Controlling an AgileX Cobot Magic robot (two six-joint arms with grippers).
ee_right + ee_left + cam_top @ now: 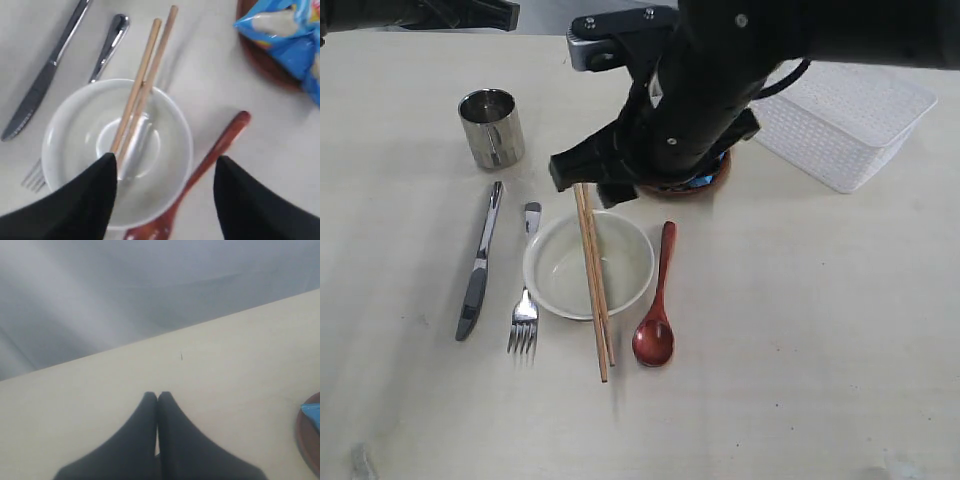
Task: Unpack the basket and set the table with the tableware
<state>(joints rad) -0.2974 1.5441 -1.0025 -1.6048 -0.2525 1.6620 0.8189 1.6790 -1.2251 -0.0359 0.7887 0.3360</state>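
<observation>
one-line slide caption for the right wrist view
Open right gripper over the cream bowl, chopsticks laid across it.

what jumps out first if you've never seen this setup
A big black arm fills the middle, its open right gripper hanging over the cream bowl with two chopsticks laid across it. In the exterior view a knife and fork lie left of the bowl, a red-brown spoon right of it, the white basket far right.

Light: we find it bright and even across the table (800,330).
Shadows: faint and soft-edged, close under the spoon (653,343).
Glare: highlights on the steel cup (492,127).
Blur: we log the right wrist view as soft, with the right gripper (166,160) out of focus.
</observation>
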